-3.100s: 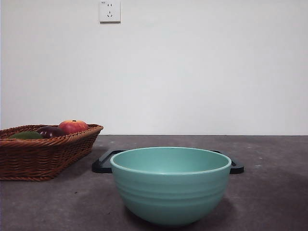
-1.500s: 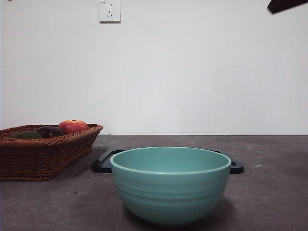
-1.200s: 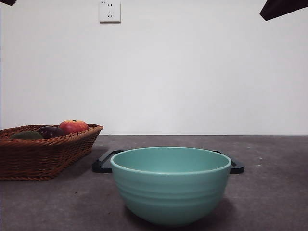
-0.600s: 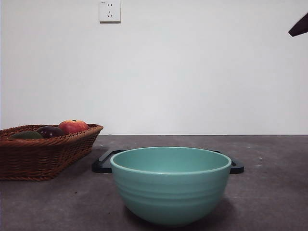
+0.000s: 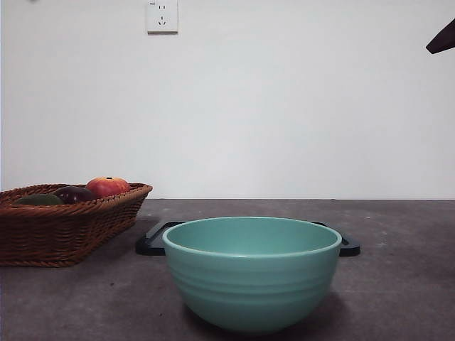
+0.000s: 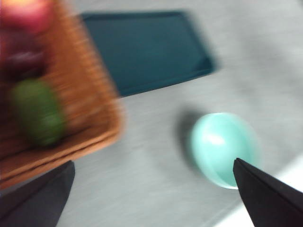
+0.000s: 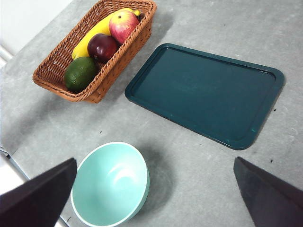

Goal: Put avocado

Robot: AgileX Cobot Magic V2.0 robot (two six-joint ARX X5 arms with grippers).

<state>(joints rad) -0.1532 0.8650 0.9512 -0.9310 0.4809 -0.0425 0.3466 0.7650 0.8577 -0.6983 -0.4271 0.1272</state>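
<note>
Plain white wall (image 5: 284, 106) ahead of me, flat and unmarked apart from one white power socket (image 5: 162, 15) high up, left of centre. The wall meets my table (image 5: 398, 234) in a straight level line. The tabletop is dark grey, matt, faintly mottled with small pale flecks; from my right wrist it reads lighter grey (image 7: 199, 184). Light is even and soft, with only weak shadows on the surface. At the table's edge a strip of pale floor (image 7: 9, 182) shows.
</note>
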